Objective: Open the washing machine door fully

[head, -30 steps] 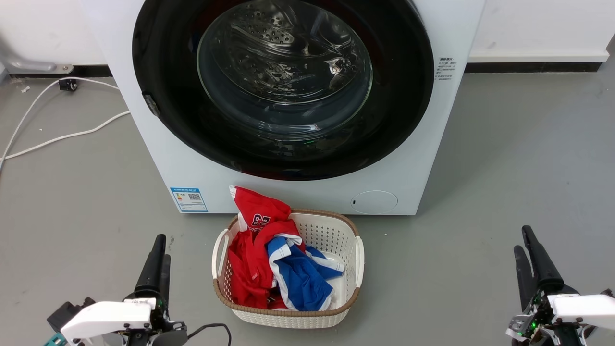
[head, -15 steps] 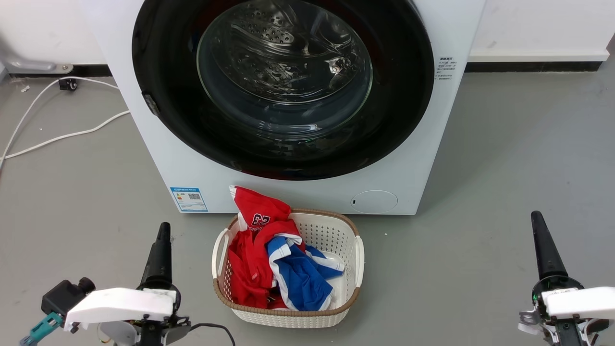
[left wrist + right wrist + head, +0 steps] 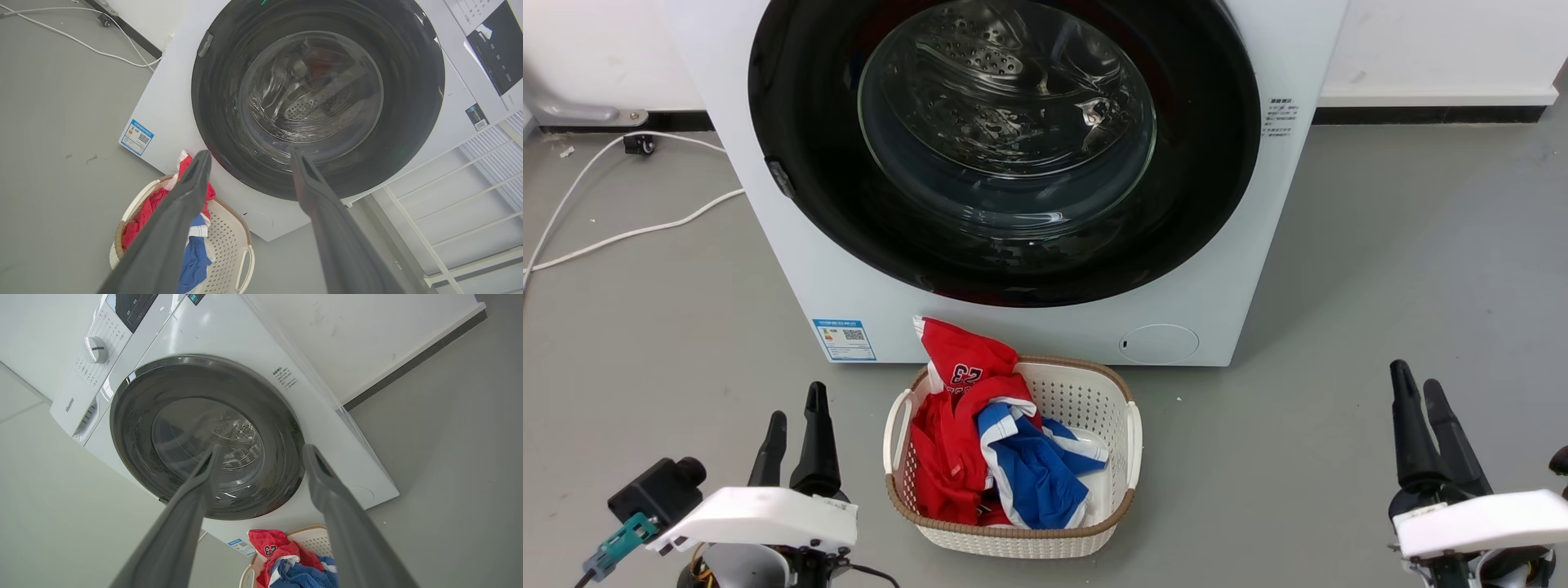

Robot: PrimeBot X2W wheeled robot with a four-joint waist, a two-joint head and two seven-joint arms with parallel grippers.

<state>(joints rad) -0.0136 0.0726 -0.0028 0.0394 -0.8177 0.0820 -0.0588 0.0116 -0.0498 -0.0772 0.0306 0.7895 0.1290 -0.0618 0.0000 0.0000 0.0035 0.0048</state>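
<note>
The white washing machine (image 3: 849, 286) stands straight ahead on the grey floor. Its washing machine door (image 3: 1005, 147), a glossy black disc with a clear glass bowl centre, lies flush against the front. A small latch piece shows on the door's left rim. My left gripper (image 3: 796, 404) hovers low at the lower left, open and empty, well short of the machine. At the lower right my right gripper (image 3: 1414, 376) is open and empty too. The left wrist view frames the door (image 3: 318, 102) beyond my left gripper (image 3: 249, 153). The right wrist view shows the door (image 3: 204, 433) past my right gripper (image 3: 262, 448).
A white laundry basket (image 3: 1123, 457) with a brown woven rim sits on the floor before the machine, holding red and blue clothes (image 3: 980, 433). A white cable (image 3: 621, 233) runs across the floor at left. A white rack (image 3: 449, 212) stands beside the machine.
Both wrists have turned, so each gripper now shows two spread fingers instead of one edge-on. The left gripper has shifted slightly right, the right slightly left. The door has not moved.
</note>
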